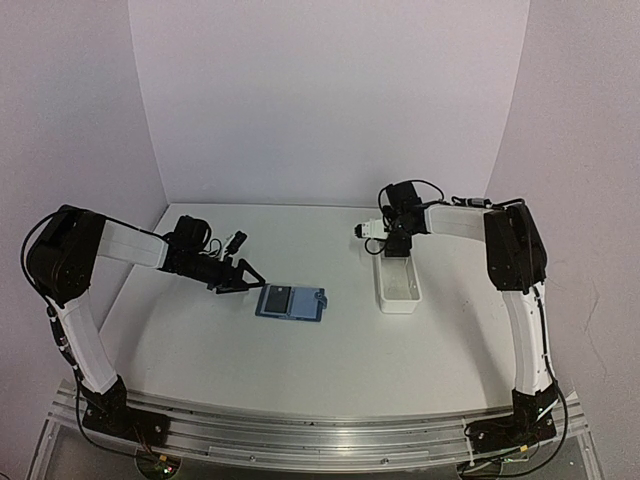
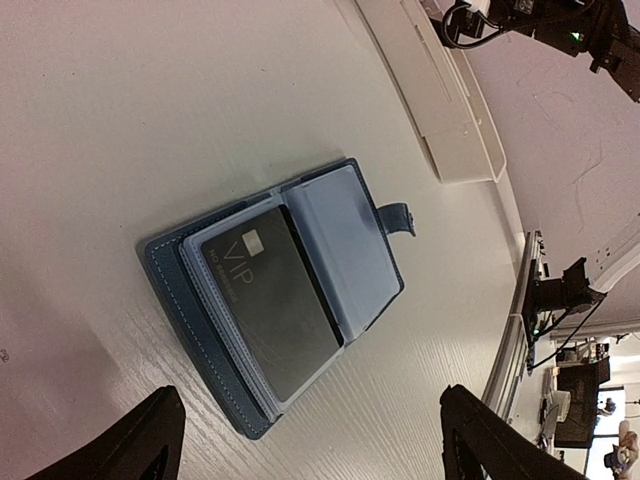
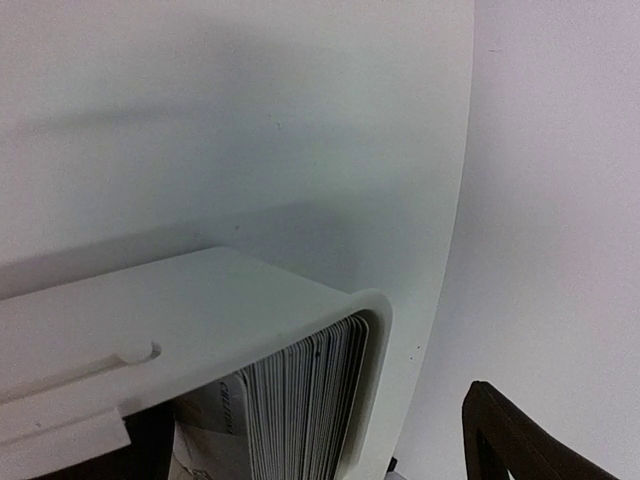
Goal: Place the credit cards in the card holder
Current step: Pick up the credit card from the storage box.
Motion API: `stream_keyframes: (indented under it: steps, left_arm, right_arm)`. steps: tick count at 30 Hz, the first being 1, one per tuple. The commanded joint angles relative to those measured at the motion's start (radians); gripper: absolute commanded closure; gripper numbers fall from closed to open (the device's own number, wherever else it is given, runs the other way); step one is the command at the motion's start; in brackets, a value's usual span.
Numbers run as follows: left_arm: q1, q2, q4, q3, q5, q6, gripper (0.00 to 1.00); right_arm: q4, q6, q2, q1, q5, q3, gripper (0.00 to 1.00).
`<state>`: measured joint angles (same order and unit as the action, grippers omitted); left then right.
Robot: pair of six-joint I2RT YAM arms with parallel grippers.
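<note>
- White tabletop is carrying everything, with pale walls behind it.
- Blue card holder is lying open and flat near the middle, its snap tab pointing toward the tray.
- One dark card is sitting in its left half.
- Left hand is hovering just beside the holder's left edge, fingers spread wide, gripping nothing.
- Long white tray is sitting well to the right, holding a stack of cards on edge.
- Right hand is hanging over the tray's far end; it is open, gripping nothing.
</note>
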<state>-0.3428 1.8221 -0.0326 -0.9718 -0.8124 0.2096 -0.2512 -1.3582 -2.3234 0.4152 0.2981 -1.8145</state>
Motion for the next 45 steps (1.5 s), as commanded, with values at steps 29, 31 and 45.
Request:
stream_keyframes:
  steps: [29,31,45]
  left_arm:
    - [0.007,-0.012,0.028,0.013,-0.025,0.005,0.12]
    - [0.006,-0.012,0.028,0.013,-0.025,0.005,0.12]
    - [0.006,-0.015,0.028,0.016,-0.028,0.007,0.12]
  right_arm:
    - [0.075,0.015,0.068,-0.01,0.038,-0.02,0.55]
    - [0.074,0.019,0.067,-0.009,0.038,-0.017,0.62]
    - [0.044,0.048,0.079,-0.01,0.023,-0.012,1.0]
